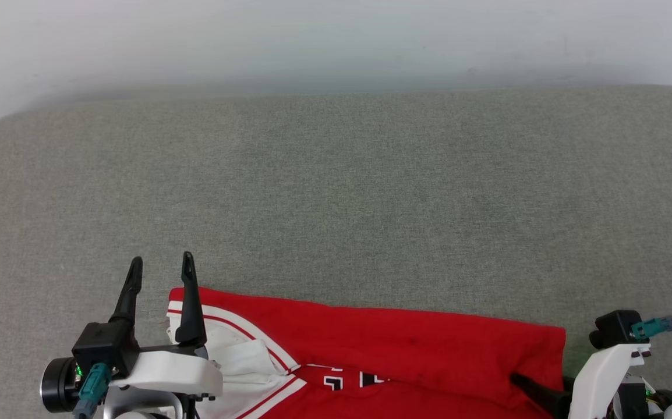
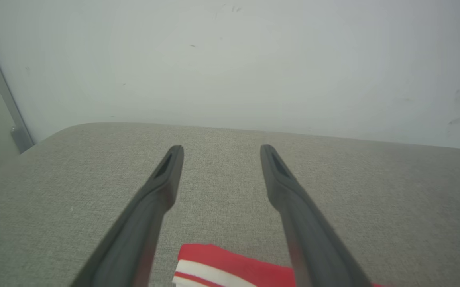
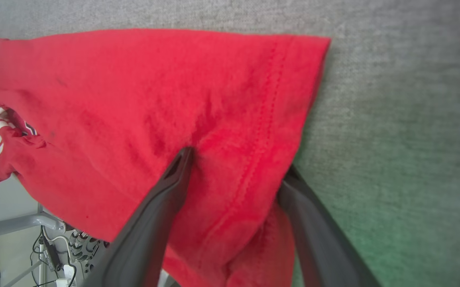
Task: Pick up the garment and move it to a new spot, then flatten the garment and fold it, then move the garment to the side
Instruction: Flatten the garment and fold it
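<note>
Left gripper (image 1: 162, 256) jaws wide, holding nothing. Its left finger is over bare grey surface (image 1: 336, 192) and its right finger crosses the striped trim of the white sleeve (image 1: 237, 355); can't tell if it touches the cloth. Risk here: closing from this spot probably catches only the trim edge or nothing, and a thin pinch would likely slip on the lift. The sleeve looks crumpled, so a grab could also take a stray fold and drag the wrinkle along. The garment (image 1: 406, 343) lies along the near edge of the surface, well short of the open middle, with black lettering cut off at the bottom of the head view. In the right wrist view part of it droops past the edge, with cables and a frame below, so an uneven or one-sided pull could probably slide the whole thing off. Right gripper (image 3: 238, 161) jaws also wide, not clamped; one tip is on the red cloth and the other is partly hidden at the hem (image 3: 270, 131), which runs between them. Closing may bunch several layers or miss the lower one, leaving a twist when it comes to flattening.
</note>
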